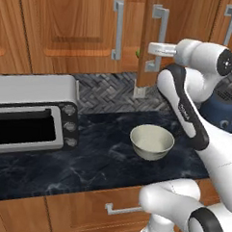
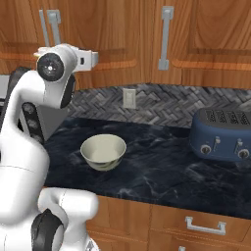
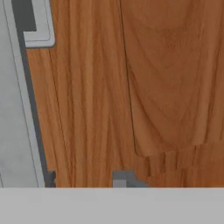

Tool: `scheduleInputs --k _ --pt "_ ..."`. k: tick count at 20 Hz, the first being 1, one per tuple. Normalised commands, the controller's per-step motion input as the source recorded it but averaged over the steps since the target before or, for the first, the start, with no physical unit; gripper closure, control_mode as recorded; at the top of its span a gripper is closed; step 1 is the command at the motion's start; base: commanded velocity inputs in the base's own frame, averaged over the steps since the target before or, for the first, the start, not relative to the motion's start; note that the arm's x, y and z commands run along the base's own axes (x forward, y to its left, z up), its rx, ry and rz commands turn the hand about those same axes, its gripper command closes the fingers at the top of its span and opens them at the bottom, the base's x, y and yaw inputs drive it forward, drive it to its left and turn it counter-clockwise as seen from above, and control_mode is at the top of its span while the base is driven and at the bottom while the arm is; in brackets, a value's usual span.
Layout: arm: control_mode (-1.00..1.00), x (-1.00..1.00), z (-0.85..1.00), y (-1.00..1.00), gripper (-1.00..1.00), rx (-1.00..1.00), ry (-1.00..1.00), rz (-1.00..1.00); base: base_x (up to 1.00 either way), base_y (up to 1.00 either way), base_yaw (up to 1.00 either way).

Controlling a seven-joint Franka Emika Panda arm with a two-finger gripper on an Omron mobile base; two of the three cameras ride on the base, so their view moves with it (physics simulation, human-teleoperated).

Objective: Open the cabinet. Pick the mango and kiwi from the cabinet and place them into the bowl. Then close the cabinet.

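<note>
The cabinet has its right door swung ajar, edge toward me. A sliver of green, the mango, shows in the gap between the doors. The kiwi is hidden. My gripper is level with that door's grey bar handle. In the hand view the door's wood is very close, and the handle runs down the left. The gripper is open, its fingertips apart with only wood behind them. The off-white bowl stands below on the dark counter.
A silver toaster oven takes up the counter's left. A blue toaster sits at the right. A wall outlet is on the tiled backsplash. Drawers with horizontal handles run under the counter edge.
</note>
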Motion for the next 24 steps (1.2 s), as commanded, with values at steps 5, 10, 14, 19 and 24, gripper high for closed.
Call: scheduleInputs --k 5,10,14,19,24 --pt "-1.0 -0.03 0.0 -1.0 1.0 0.1 0.04 0.23 0.0 0.0 0.0" --pt "-1.0 -0.09 0.0 -0.52 1.0 0.05 0.0 0.09 0.0 0.0 0.0" --pt "-1.0 0.0 0.01 -0.08 1.0 0.01 0.0 0.01 0.0 0.0 0.0" --pt "-1.0 -0.15 0.19 -0.67 1.0 0.12 0.0 0.13 0.0 0.0 0.0" --pt "-1.0 -0.19 0.24 -0.71 1.0 0.15 0.0 0.11 0.0 0.0 0.0"
